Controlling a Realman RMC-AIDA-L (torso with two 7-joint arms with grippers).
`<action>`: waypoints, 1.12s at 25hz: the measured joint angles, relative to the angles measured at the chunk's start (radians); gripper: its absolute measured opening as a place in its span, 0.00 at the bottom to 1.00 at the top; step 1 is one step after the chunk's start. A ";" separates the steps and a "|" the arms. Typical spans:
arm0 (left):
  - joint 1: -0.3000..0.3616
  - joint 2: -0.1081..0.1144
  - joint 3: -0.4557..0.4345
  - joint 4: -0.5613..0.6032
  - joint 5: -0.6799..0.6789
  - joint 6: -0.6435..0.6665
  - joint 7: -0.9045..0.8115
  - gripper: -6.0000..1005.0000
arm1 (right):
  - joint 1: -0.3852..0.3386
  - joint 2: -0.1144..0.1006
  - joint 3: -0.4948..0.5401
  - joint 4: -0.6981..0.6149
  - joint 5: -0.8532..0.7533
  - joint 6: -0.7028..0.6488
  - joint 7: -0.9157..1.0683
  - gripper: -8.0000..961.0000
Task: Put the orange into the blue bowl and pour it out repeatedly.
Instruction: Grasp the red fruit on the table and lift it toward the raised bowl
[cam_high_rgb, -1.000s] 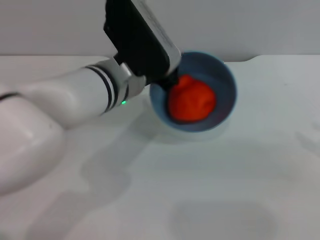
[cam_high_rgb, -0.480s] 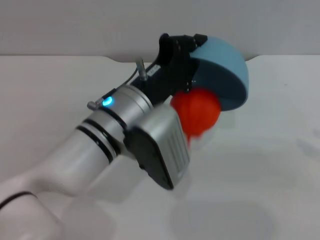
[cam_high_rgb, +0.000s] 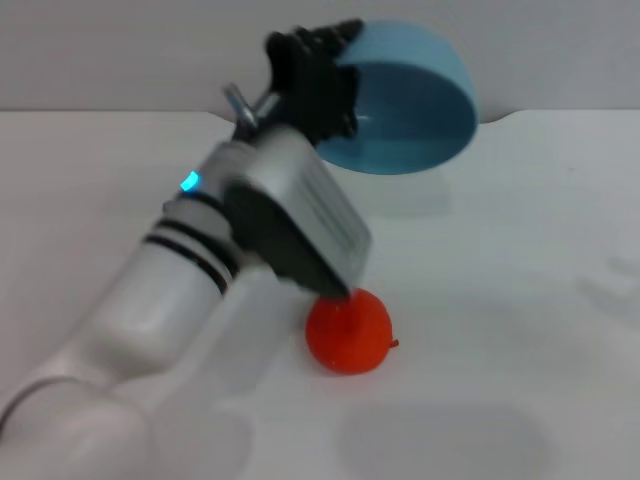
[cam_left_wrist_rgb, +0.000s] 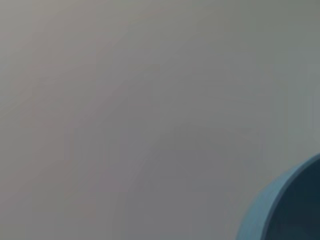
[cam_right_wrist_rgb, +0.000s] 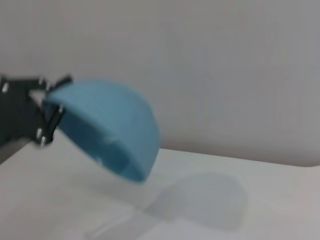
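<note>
The blue bowl (cam_high_rgb: 405, 100) is glossy, light blue and round, lifted clear of the table (cam_high_rgb: 520, 300) and tipped steeply so its open side faces down and toward the robot, with nothing in it. The left gripper (cam_high_rgb: 318, 85) clamps its rim. The orange (cam_high_rgb: 347, 331), 1 small red-orange lumpy fruit with a stem nub at its side, rests on the table nearer the robot than the bowl, well apart from it.

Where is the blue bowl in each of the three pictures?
Head view: the blue bowl is upper middle, tipped, held off the table by the left gripper.
Left wrist view: only its rim shows, lower right corner.
Right wrist view: left of centre, mouth facing down.
Shared landmark: the black left gripper on the rim, in head and right wrist views.
</note>
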 joint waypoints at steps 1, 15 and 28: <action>0.007 0.003 -0.025 0.038 -0.067 0.044 -0.001 0.00 | 0.008 0.000 0.000 0.000 0.000 -0.008 -0.001 0.62; -0.067 0.025 -0.914 0.173 -0.329 1.445 -0.601 0.00 | 0.091 -0.008 -0.171 -0.012 -0.042 -0.067 -0.128 0.62; -0.096 0.023 -1.241 0.341 0.027 1.956 -0.943 0.00 | 0.290 -0.002 -0.481 0.098 -0.249 0.004 -0.061 0.62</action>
